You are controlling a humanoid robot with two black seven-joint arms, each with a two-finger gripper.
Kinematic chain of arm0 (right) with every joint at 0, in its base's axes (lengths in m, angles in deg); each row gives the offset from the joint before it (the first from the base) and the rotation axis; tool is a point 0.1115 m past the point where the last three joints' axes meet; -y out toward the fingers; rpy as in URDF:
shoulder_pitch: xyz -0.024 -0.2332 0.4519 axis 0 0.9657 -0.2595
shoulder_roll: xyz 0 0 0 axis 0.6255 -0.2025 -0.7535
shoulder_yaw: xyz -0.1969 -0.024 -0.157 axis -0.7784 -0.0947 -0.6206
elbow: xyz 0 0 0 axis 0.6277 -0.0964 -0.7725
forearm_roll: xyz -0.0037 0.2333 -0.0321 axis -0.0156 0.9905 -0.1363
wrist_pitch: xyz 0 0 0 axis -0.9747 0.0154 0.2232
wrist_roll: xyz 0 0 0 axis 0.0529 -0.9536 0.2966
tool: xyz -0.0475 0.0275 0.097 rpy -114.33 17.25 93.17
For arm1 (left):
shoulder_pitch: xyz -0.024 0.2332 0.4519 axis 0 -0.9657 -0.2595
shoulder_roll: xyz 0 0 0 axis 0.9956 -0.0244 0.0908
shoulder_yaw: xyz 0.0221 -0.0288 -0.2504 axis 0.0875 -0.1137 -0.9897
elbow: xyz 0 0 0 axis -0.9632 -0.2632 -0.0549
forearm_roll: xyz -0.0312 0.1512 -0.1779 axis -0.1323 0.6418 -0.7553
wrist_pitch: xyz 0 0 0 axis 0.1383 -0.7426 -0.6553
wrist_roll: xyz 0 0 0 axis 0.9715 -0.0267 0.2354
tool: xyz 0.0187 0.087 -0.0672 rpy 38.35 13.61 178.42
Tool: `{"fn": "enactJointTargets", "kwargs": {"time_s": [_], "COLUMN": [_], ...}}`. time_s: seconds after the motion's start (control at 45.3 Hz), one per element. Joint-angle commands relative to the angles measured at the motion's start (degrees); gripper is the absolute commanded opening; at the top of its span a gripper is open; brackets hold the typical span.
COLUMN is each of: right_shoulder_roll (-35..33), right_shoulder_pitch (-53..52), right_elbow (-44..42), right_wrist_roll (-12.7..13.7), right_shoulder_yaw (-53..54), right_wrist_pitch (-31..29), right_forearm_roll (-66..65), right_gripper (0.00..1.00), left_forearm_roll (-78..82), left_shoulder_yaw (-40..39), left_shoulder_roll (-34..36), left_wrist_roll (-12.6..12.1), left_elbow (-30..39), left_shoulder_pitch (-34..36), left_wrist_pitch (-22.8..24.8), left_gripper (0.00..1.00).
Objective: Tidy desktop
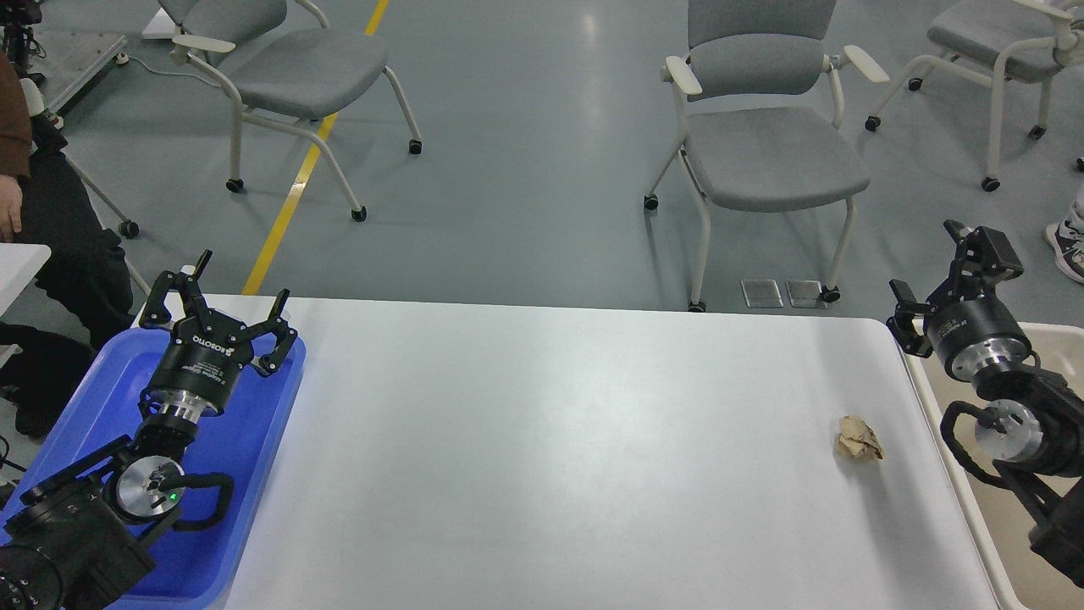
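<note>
The white desktop fills the middle of the head view. A crumpled beige paper ball lies on it near the right edge. My left gripper is open and empty above the far end of the blue tray at the left. My right gripper is open and empty, raised beyond the table's far right corner, above the beige bin, up and to the right of the paper ball.
Three grey chairs stand on the floor behind the table, one straight behind its right half. A person sits at the far left. A shoe shows at the right edge.
</note>
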Motion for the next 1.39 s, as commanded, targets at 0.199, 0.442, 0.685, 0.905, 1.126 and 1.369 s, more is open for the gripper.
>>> {"fn": "enactJointTargets", "kwargs": {"time_s": [0.199,0.442,0.685,0.905,1.126,1.369], "right_shoulder_roll": [-0.8,-1.7,-1.1,-1.4,-3.8,-12.4], "right_shoulder_pitch": [0.1,-0.2,-0.7,-0.8,-2.5,-13.0], "right_elbow": [0.5,0.6,0.1,0.3,0.1,0.0], "right_wrist_roll": [0.0,0.0,0.0,0.1,0.1,0.1], "right_shoulder_yaw": [0.1,0.2,0.3,0.0,-2.9,-28.0], "right_wrist_pitch": [-0.1,-0.1,-0.1,-0.1,0.2,0.4], "right_forearm_roll": [0.1,0.1,0.1,0.1,-0.1,-2.3], "right_gripper": [1.00,1.00,1.00,1.00,1.00,1.00], "left_forearm_roll": [0.0,0.0,0.0,0.0,0.0,0.0], "left_shoulder_yaw": [0.0,0.0,-0.1,0.0,0.0,0.0], "left_shoulder_roll": [0.0,0.0,0.0,0.0,0.0,0.0], "left_wrist_roll": [0.0,0.0,0.0,0.0,0.0,0.0], "left_elbow": [0.0,0.0,0.0,0.0,0.0,0.0], "left_shoulder_pitch": [0.0,0.0,0.0,0.0,0.0,0.0], "left_wrist_pitch": [0.0,0.0,0.0,0.0,0.0,0.0], "left_gripper": [0.98,0.98,0.98,0.98,0.98,0.98]}}
